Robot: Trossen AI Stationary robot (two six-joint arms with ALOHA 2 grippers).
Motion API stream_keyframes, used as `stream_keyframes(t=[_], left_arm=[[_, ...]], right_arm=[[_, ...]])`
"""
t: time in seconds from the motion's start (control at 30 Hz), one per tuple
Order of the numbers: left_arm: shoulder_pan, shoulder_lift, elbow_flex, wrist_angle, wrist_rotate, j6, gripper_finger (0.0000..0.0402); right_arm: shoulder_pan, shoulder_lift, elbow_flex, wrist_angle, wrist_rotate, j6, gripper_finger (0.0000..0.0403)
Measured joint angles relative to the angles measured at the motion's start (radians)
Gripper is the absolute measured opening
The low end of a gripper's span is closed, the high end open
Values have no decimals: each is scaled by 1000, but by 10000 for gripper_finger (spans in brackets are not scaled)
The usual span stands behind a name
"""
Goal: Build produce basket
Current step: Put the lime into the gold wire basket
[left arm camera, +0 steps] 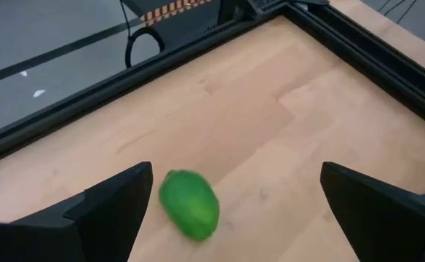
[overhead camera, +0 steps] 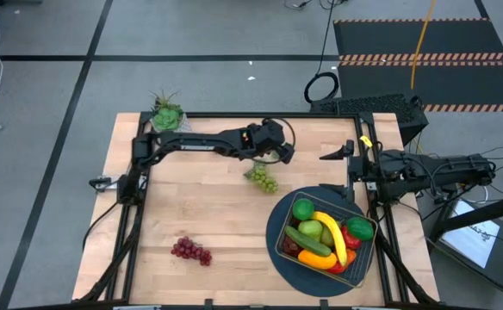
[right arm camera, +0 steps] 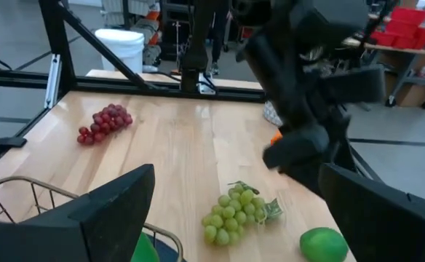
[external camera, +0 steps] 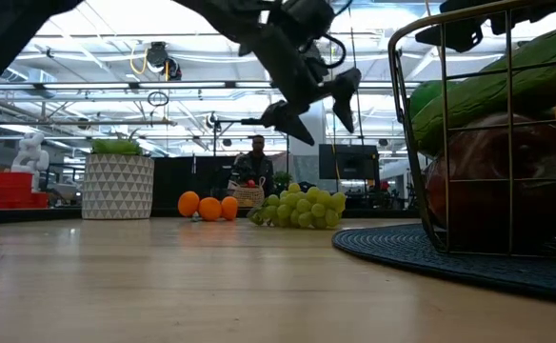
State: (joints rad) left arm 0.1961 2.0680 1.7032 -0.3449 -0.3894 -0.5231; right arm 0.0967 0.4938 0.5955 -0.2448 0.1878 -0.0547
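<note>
Here the left gripper (overhead camera: pixel 279 155), fingers spread wide, hovers above the green lime (overhead camera: pixel 263 179).

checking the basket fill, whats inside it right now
The basket holds a banana, a cucumber, green fruit and red pieces; whatever lies beneath them is covered.
</note>
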Motion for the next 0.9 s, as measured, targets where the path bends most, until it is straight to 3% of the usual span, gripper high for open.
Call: stream_keyframes(t=[0.23,0.9], left_arm=[[24,76,118,-92,-11,1,397],[-5,74,111,-133,-158,-143,397]], right_arm=[[0,5,0,8,-1,15,380],[-5,52,-39,53,-5,19,380]])
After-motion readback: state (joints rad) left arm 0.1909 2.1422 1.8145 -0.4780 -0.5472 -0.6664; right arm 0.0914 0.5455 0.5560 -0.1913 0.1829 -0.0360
